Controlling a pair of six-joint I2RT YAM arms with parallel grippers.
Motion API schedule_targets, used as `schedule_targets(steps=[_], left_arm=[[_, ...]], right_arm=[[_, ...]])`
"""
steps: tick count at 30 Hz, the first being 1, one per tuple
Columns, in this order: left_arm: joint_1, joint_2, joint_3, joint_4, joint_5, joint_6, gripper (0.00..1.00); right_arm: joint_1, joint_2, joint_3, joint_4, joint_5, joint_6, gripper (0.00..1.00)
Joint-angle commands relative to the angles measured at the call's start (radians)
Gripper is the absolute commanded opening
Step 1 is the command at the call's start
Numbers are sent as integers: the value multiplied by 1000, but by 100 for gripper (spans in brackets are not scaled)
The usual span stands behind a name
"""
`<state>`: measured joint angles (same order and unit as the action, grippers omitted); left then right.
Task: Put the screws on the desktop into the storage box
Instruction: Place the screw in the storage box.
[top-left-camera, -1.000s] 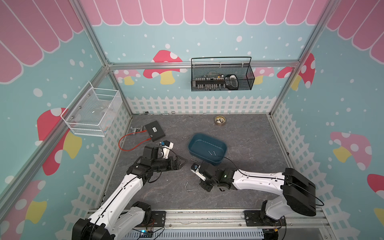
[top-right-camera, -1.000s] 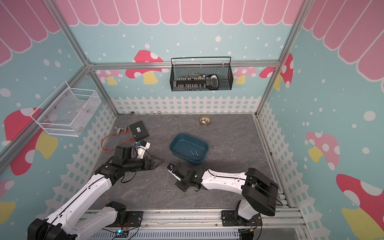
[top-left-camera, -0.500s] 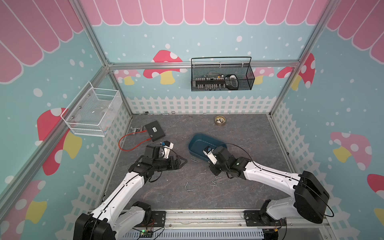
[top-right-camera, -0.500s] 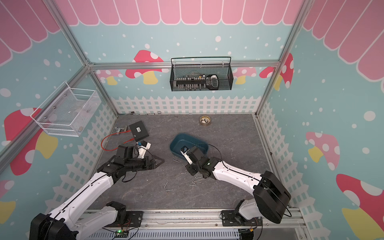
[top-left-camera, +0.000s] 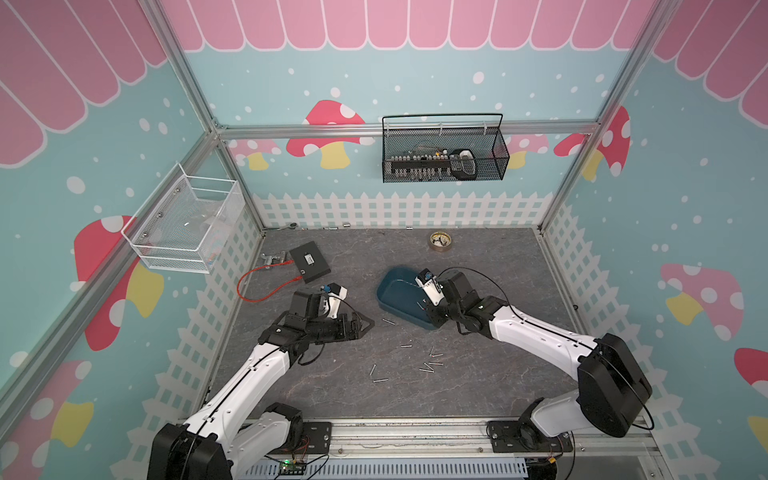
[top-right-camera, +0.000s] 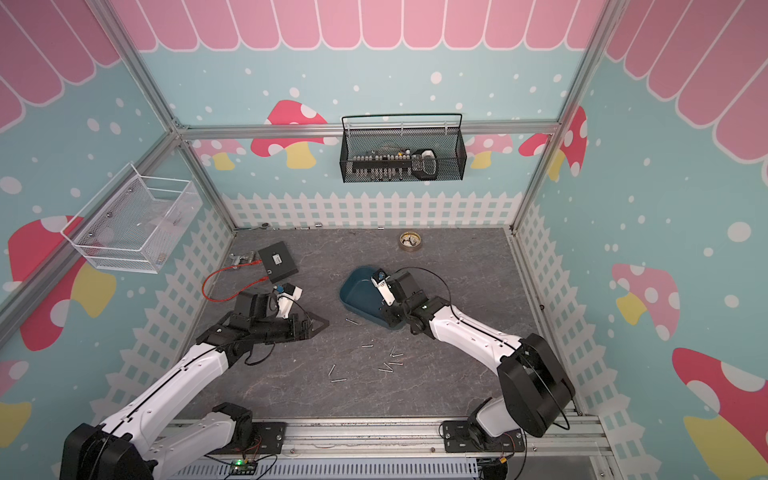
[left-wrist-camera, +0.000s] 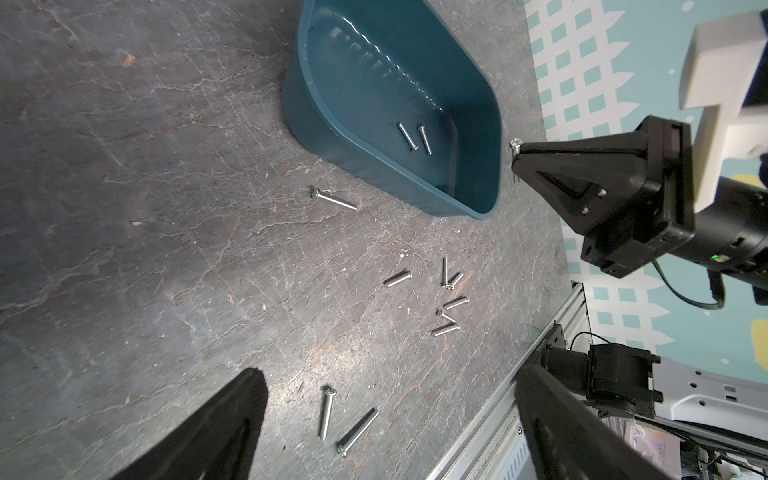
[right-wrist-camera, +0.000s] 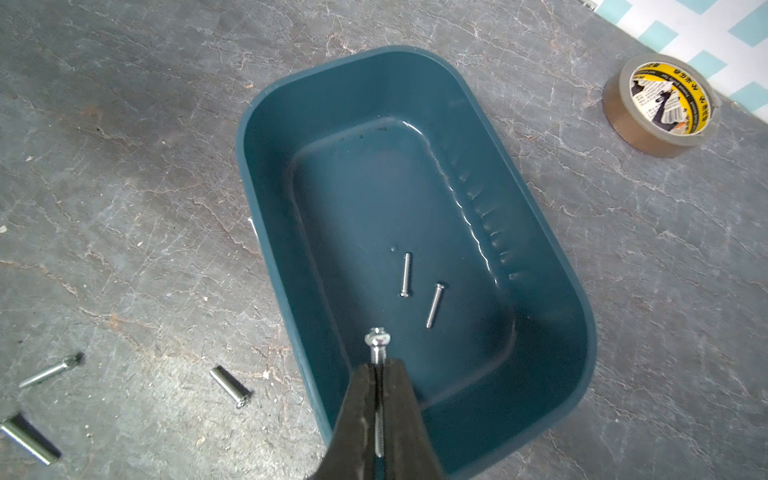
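Observation:
The teal storage box (top-left-camera: 397, 291) (right-wrist-camera: 415, 199) stands mid-desktop with two screws (right-wrist-camera: 406, 274) lying inside. My right gripper (right-wrist-camera: 378, 368) (top-left-camera: 424, 308) hangs over the box's near end, shut on one upright screw (right-wrist-camera: 377, 341), also seen in the left wrist view (left-wrist-camera: 515, 145). Several screws (top-left-camera: 430, 365) (top-right-camera: 390, 363) (left-wrist-camera: 449, 307) lie loose on the grey desktop (top-left-camera: 498, 374) in front of the box, and one (left-wrist-camera: 334, 198) lies beside its wall. Left of the box, my left gripper (top-left-camera: 368, 326) (left-wrist-camera: 390, 374) hovers open, with two screws (left-wrist-camera: 326, 411) on the desktop below it.
A black flat box (top-left-camera: 309, 262) with a red cable (top-left-camera: 266, 286) sits at the back left. A tape roll (top-left-camera: 440, 241) (right-wrist-camera: 660, 104) lies behind the storage box. A black mesh basket (top-left-camera: 444, 153) hangs on the back wall and a white wire basket (top-left-camera: 183, 224) on the left wall.
My right gripper has travelled from the front middle of the desktop back to the storage box, carrying a screw. The left arm has barely shifted.

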<state>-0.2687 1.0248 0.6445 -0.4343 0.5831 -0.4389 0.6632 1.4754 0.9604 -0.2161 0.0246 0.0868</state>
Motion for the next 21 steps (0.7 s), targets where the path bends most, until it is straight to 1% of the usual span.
schedule_targets(steps=[1,3,6,7,9,10,13,16,18,20,21], left_arm=[[5,-21,-11,26,-3,-1,97],[5,-29,-11,28,3,1,97],[3,-37,-10,34,21,6,97],[3,-37,-8,35,27,8,97],[-4,-34,0,37,37,15,97],[-13,-29,5,39,32,18,97],[-59,-1,22,46,-9,26,98],[-119,46,42,45,-62,37,98],[-163,79,55,40,-101,42,97],[-198,104,72,34,-118,45,97],[-214,116,81,32,-124,46,97]], right_arm=[[-13,26,34,23,-24,-29,7],[-19,32,40,27,-28,-30,8],[-26,34,44,26,-32,-33,18],[-30,32,43,26,-34,-30,23],[-39,20,40,26,-48,-29,35],[-42,14,37,27,-52,-28,39],[-54,-18,23,26,-73,-19,50],[-63,-55,6,25,-97,-6,64],[-68,-89,-15,27,-132,11,78],[-71,-124,-39,32,-154,31,88],[-71,-143,-55,37,-171,41,95]])
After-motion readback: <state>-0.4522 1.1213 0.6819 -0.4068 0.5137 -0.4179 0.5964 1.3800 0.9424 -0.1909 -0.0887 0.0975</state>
